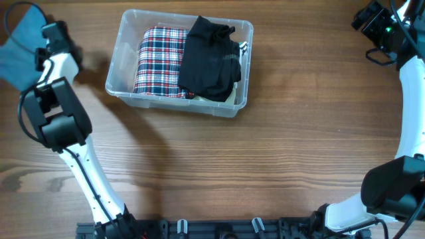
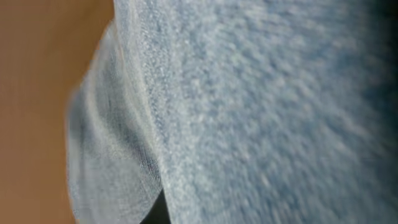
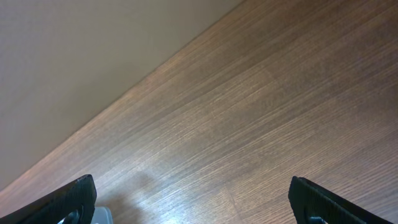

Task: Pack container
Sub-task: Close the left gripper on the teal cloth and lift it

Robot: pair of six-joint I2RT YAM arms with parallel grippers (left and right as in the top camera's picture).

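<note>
The clear plastic container [image 1: 178, 105] stands at the back centre of the table. It holds a folded red, white and blue plaid garment [image 1: 159, 63] on the left and a black garment [image 1: 209, 60] on the right. A blue garment [image 1: 14, 54] lies at the far left edge. My left gripper [image 1: 48, 36] is right at it. The blue fabric [image 2: 261, 112] fills the left wrist view and hides the fingers. My right gripper [image 1: 367, 16] is at the far back right, open and empty [image 3: 199, 205] over bare wood.
The wooden table [image 1: 279, 153] stretches in front of and to the right of the container. The table's back edge [image 3: 124, 93] runs diagonally through the right wrist view, with a plain wall beyond it.
</note>
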